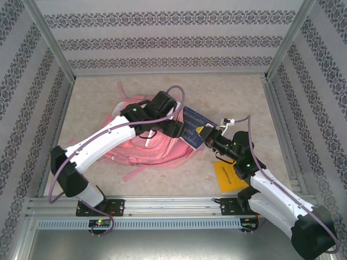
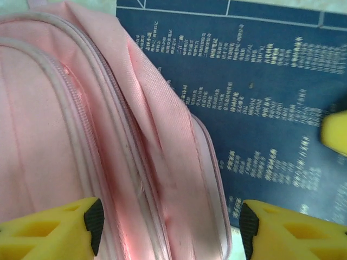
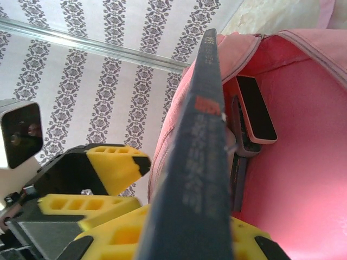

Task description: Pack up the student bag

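Beige marbled tabletop (image 1: pixel 222 92) inside patterned walls (image 1: pixel 162 46); left gripper (image 2: pixel 171 225) released over student bag (image 1: pixel 156 150), right gripper (image 1: pixel 207 132) grasping blue book (image 1: pixel 192 119).

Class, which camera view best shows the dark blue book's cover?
The left wrist view: the book shows its printed cover flat-on, beside the student bag. Right wrist shows it edge-on between the jaws of the right gripper. Top external shows a small part between the arms.

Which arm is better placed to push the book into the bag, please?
Right. The right gripper is shut on the blue book, which points into the bag opening. The left gripper hangs open over the bag's edge, holding nothing.
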{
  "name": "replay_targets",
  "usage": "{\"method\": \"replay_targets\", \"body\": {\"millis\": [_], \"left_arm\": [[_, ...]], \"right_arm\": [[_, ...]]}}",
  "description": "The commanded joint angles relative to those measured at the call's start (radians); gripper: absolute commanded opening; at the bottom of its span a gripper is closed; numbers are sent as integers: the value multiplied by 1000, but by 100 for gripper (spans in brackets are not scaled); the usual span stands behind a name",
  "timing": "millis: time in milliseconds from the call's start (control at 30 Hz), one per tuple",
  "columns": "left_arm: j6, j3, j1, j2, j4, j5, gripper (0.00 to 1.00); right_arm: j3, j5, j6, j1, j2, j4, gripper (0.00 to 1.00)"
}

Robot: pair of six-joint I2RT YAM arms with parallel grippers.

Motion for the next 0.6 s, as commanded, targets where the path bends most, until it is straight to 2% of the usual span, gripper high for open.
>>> {"method": "replay_targets", "body": {"millis": [0, 133, 233, 300, 367, 500, 567], "left_arm": [[31, 69, -38, 42, -52, -124, 68], [38, 87, -42, 92, -47, -154, 64], [39, 82, -42, 115, -36, -153, 49], [42, 75, -42, 125, -31, -146, 35], [50, 71, -42, 127, -33, -148, 26], [56, 30, -17, 55, -1, -97, 3], [40, 5, 20, -1, 14, -40, 0]], "right_arm": [[7, -40, 10, 16, -19, 134, 0], [4, -37, 13, 18, -26, 135, 0], [2, -35, 13, 20, -29, 135, 0], [2, -35, 13, 21, -30, 136, 0], [4, -39, 8, 21, -31, 134, 0], [6, -35, -28, 20, -42, 95, 0], [3, -27, -51, 21, -55, 68, 0]]}}
